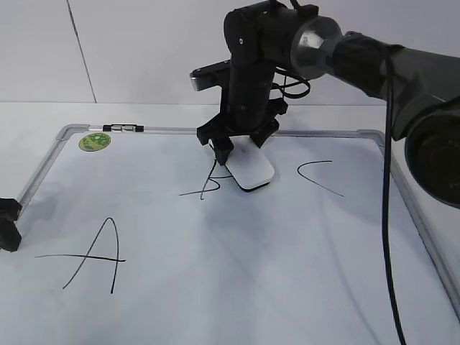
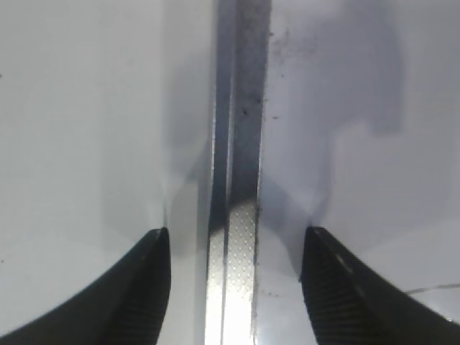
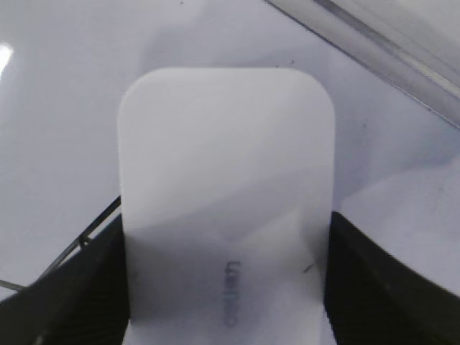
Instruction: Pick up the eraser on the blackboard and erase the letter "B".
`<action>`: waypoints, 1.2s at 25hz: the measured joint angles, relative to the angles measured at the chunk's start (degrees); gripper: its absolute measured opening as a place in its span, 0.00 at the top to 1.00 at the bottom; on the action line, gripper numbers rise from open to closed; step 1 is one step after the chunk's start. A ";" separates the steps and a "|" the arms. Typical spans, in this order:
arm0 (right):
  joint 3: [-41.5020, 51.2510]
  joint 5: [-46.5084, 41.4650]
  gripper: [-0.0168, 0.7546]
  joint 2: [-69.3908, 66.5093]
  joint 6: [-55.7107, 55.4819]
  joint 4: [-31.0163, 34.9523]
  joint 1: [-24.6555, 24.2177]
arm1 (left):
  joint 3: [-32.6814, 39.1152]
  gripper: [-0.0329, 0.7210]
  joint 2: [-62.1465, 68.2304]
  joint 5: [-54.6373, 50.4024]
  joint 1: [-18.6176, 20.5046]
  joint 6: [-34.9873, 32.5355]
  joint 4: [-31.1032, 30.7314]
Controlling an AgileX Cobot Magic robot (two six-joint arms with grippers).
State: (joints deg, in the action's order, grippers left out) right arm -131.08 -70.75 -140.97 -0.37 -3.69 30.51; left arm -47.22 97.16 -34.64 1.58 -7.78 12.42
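The white eraser (image 1: 251, 169) lies flat on the blackboard (image 1: 237, 287), just right of the letter "B" (image 1: 205, 185), whose thin black strokes show beside its left edge. My right gripper (image 1: 241, 148) reaches in from above and is shut on the eraser's far end. In the right wrist view the eraser (image 3: 226, 165) fills the space between the two jaws (image 3: 226, 284), with a grey marking on top and a black stroke of the "B" (image 3: 93, 237) at its left. My left gripper (image 1: 7, 224) rests at the board's left edge, open (image 2: 237, 287) over the silver frame (image 2: 241, 144).
A large "A" (image 1: 93, 255) is at the front left and an open "C" (image 1: 320, 176) at the right. A round green sticker (image 1: 95, 141) sits in the far left corner. The right arm's cable (image 1: 388, 215) hangs over the board's right side.
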 joint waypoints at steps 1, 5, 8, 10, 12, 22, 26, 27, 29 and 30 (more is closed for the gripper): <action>0.00 0.00 0.26 0.00 0.00 0.26 0.00 | 0.00 0.38 0.00 0.00 0.00 0.00 0.00; -0.19 0.00 0.26 -0.60 0.00 5.11 0.00 | 0.00 0.38 0.00 0.00 0.00 0.00 0.00; -0.23 0.00 0.26 -1.01 0.00 8.79 0.12 | 0.00 0.38 0.00 0.00 0.00 0.00 0.00; -0.23 0.11 0.26 -1.10 0.00 9.58 0.76 | 0.00 0.38 0.00 0.00 0.00 0.00 0.00; -0.23 0.11 0.26 -1.14 0.00 9.96 1.72 | 0.00 0.38 0.00 0.00 0.00 0.00 0.00; -0.32 0.22 0.26 -1.36 0.00 9.96 7.44 | 0.00 0.38 0.00 0.00 0.00 0.00 0.00; -0.32 0.32 0.26 -1.36 0.00 10.46 9.22 | 0.00 0.38 0.00 0.00 0.00 0.00 0.00; -0.32 0.32 0.26 -1.36 -0.10 10.77 9.45 | 0.00 0.38 0.00 0.00 0.00 0.00 0.00; -0.32 0.32 0.26 -1.36 -0.23 12.53 9.53 | 0.00 0.38 0.00 0.00 0.00 0.00 0.00; -0.32 0.32 0.26 -1.36 -0.23 13.34 9.53 | 0.00 0.38 0.00 0.00 0.00 0.00 0.00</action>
State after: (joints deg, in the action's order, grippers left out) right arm -131.40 -70.43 -142.33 -0.60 9.65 40.04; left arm -47.22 97.16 -34.64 1.58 -7.78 12.42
